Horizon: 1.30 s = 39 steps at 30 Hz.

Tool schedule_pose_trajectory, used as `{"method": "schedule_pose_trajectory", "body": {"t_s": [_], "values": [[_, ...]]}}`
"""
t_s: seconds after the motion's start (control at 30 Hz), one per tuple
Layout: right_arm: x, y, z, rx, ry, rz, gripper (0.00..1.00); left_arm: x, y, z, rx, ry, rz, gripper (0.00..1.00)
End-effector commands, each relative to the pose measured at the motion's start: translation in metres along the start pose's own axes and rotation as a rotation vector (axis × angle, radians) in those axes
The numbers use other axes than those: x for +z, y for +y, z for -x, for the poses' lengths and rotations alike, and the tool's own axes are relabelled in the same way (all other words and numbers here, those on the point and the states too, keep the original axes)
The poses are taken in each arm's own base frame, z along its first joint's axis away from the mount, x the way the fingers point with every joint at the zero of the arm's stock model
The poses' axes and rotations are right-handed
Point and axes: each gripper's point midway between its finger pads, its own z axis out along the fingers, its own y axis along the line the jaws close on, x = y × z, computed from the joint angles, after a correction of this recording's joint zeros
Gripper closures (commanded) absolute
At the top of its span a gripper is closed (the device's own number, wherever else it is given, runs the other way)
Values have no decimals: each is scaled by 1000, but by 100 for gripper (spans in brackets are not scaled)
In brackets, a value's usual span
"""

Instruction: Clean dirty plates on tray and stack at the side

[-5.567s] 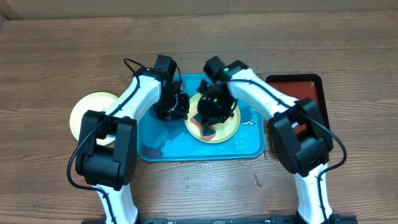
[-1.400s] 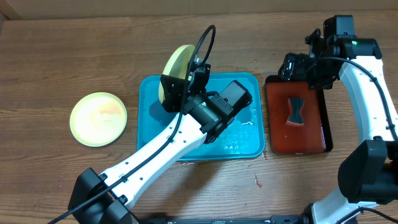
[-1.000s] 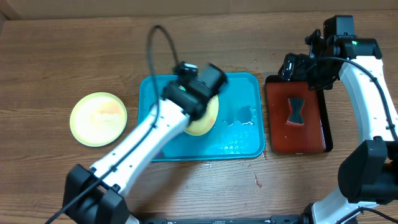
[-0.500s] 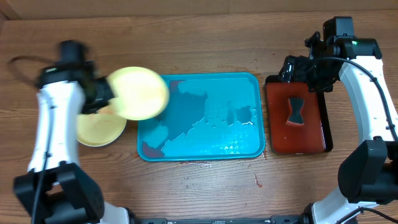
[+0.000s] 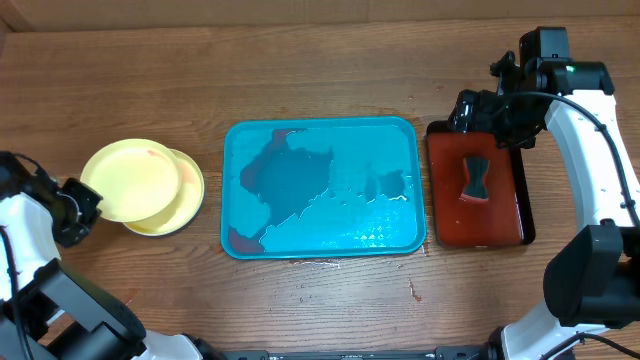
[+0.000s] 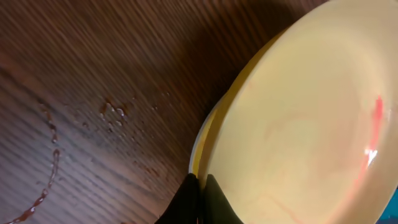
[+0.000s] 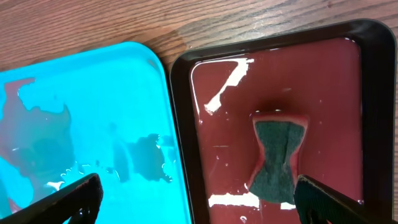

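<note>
The teal tray (image 5: 400, 140) lies mid-table, wet and smeared, with no plate on it. At the far left my left gripper (image 5: 88, 200) is shut on the rim of a pale yellow plate (image 5: 122, 178). That plate hangs tilted over a second pale yellow plate (image 5: 178, 200) resting on the table. In the left wrist view the black fingertips (image 6: 194, 198) pinch the held plate (image 6: 298, 112), which carries a faint red streak; the other plate's rim (image 6: 200, 140) peeks out beneath. My right gripper (image 7: 202, 205) is open above the seam between the teal tray (image 7: 93, 124) and a dark red tray.
The dark red, black-rimmed tray (image 5: 505, 215) sits right of the teal one and holds a wet green-and-red sponge (image 5: 475, 180). The same sponge (image 7: 280, 158) shows in the right wrist view. Drops and a thin trail of liquid (image 6: 112, 112) mark the wood near the plates.
My left arm has swung the yellow plate off the teal tray and leftward, over the plate on the table. The right arm has moved up and to the right, and its gripper has opened.
</note>
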Motion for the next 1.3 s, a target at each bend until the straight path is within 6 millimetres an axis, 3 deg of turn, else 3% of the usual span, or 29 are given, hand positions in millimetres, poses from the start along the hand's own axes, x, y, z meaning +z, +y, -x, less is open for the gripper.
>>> {"method": "schedule_pose_trajectory", "body": {"t_s": [0.0,0.37,0.5,0.67,1.03,1.17,1.2,1.23,1.27], "values": [[-11,5,5,-6,-34,11,0,11,-10,-8,7,3,-42,95],[-11,5,4,-6,-32,11,0,27,-43,-39,108,58,-52,96],[-11,4,3,-4,-25,10,0,28,-45,-41,143,49,-9,96],[-11,4,1,-3,-19,9,0,27,-37,-39,85,48,8,96],[-11,4,1,-3,-20,9,0,22,7,-33,-22,52,111,96],[-11,4,1,-3,-20,9,0,22,10,-33,-20,47,132,96],[-11,4,1,-3,-20,9,0,22,9,-32,-18,45,126,88],[-11,4,1,-3,-20,9,0,22,4,-33,-18,50,102,64],[-11,4,1,-3,-20,9,0,23,2,-34,-18,55,85,52]]}}
